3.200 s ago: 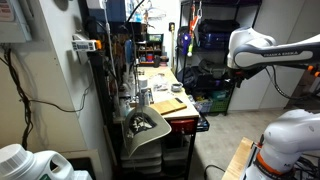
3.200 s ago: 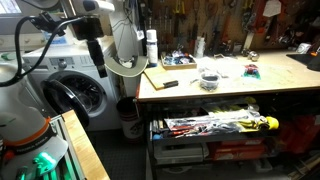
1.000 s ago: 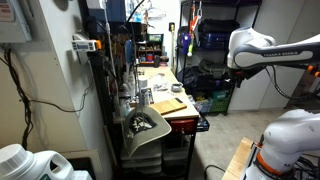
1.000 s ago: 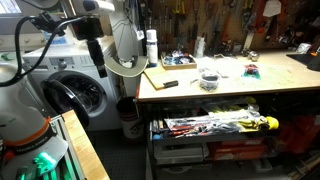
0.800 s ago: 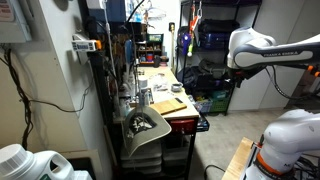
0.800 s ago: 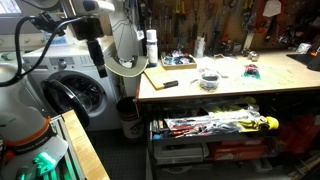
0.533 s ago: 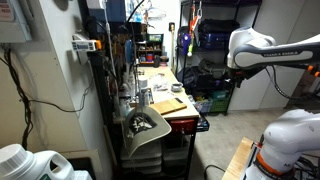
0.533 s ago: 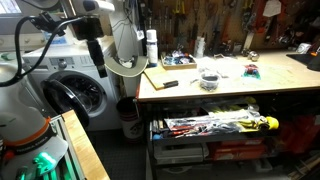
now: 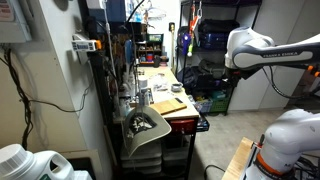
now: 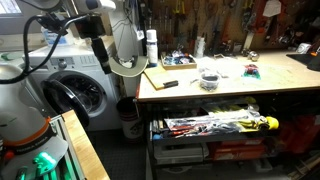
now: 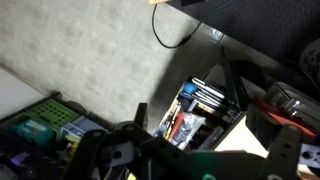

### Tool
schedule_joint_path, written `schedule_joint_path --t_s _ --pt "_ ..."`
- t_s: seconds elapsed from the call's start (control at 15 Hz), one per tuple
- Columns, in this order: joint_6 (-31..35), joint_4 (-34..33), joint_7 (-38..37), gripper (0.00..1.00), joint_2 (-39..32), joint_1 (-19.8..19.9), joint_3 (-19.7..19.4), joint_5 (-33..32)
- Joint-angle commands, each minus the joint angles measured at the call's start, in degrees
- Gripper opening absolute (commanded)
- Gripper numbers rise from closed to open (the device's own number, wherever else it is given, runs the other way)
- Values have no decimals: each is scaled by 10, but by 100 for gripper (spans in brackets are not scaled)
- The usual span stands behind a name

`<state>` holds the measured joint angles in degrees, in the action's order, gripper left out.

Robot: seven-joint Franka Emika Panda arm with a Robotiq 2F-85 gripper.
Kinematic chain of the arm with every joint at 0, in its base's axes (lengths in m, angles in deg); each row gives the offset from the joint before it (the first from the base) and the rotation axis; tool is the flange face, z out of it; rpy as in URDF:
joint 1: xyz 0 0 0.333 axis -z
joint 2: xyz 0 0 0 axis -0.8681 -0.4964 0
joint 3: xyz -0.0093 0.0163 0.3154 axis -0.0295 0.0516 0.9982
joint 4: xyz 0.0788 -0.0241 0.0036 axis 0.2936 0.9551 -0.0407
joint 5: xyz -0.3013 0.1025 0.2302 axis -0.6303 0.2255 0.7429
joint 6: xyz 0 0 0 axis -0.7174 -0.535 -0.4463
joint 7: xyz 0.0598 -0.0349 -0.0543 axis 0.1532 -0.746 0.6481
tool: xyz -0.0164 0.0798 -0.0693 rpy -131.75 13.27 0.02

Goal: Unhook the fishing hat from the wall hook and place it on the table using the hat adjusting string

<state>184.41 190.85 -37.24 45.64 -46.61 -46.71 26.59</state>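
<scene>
Only an exterior view catches the claw [image 10: 101, 68], seemingly spread and empty, well away from the floppy fabric fishing hat [image 10: 125, 42]; the wrist view gives blurred tool drawers [image 11: 190, 112].

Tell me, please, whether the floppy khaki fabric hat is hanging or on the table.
Hanging: the khaki hat dangles beside the wooden table's end, not on top.

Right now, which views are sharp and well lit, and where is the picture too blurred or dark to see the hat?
Wrist view: soft and blurred all over, dark along the bottom, no hat visible. In an exterior view the fishing hat hangs in a dim foreground; the room behind is brighter. In an exterior view the table is evenly lit and fairly sharp.
</scene>
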Motion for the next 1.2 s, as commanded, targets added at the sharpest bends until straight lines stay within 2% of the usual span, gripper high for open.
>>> schedule_joint_path --t_s 0.0,0.33,0.53,0.8,1.13 --pt "80 -14 8 100 -26 -50 19 -13" --pt "238 -25 37 100 -72 -107 37 1" --pt "291 -53 68 100 -118 -146 36 32" --pt "263 -118 105 100 -185 -190 47 73" --pt "122 -230 60 100 -261 -197 97 97"
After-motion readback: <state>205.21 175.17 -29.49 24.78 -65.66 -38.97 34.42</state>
